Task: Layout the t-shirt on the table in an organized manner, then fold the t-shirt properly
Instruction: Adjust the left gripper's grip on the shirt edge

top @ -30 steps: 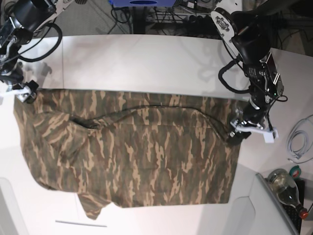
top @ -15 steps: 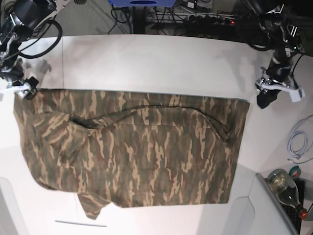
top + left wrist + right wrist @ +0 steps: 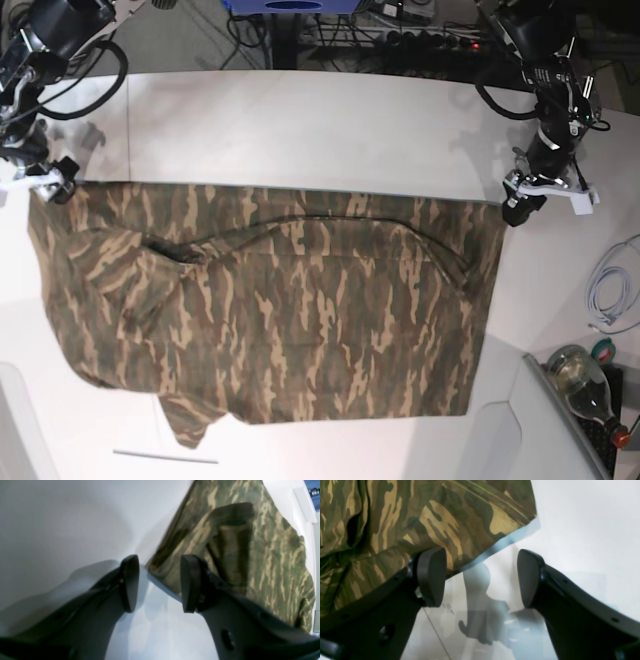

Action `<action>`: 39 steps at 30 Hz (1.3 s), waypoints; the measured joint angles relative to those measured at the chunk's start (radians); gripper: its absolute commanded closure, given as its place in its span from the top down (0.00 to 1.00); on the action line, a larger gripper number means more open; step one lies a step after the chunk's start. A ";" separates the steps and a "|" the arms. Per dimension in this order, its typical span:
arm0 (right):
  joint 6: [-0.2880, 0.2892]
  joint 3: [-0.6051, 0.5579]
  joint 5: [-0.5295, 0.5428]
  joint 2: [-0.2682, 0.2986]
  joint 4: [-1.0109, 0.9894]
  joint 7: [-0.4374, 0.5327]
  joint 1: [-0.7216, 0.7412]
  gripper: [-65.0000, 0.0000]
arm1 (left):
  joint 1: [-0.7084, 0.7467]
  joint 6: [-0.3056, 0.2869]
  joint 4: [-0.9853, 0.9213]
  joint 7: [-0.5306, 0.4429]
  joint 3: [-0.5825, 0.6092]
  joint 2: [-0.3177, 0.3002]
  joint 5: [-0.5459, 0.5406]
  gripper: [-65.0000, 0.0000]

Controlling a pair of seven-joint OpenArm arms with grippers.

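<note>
T-shirt (image 3: 270, 300) spread flat on desk (image 3: 300, 130). Left gripper (image 3: 160, 582) and right gripper (image 3: 480, 577) open, empty, at far corners.

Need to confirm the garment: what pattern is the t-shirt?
Camouflage: olive green, brown and tan on the t-shirt; clearest in the base view.

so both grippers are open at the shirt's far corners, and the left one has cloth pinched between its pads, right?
Not quite. The left gripper is open at the t-shirt's corner, but nothing is pinched: the left wrist view shows the cloth corner between its open pads, not gripped. The right gripper is open at the opposite corner, as you said.
</note>
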 measured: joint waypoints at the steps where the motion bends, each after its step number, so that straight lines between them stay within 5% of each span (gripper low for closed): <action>1: 0.000 0.000 0.000 0.000 0.000 0.000 0.000 0.64 | -0.008 0.001 -0.021 0.001 0.000 0.000 0.001 0.41; 16: 0.000 0.000 0.005 0.000 0.000 0.000 0.000 0.64 | -0.067 -0.005 -0.142 -0.097 0.127 -0.005 -0.018 0.40; 22: 0.000 0.000 0.134 0.000 -0.002 -0.001 -0.035 0.65 | -0.116 -0.015 -0.213 -0.106 0.125 -0.010 -0.029 0.39; 24: 0.000 0.002 0.159 0.000 -0.002 0.000 -0.039 0.65 | -0.115 -0.015 -0.213 -0.106 0.127 -0.009 -0.028 0.33; 28: 0.000 0.002 0.178 0.002 -0.014 0.011 -0.021 0.65 | -0.124 -0.006 -0.224 -0.101 0.132 -0.010 -0.005 0.00; 39: 0.015 0.117 0.216 0.053 -0.317 0.098 0.119 0.64 | -0.125 0.000 -0.223 -0.095 0.134 -0.011 -0.009 0.00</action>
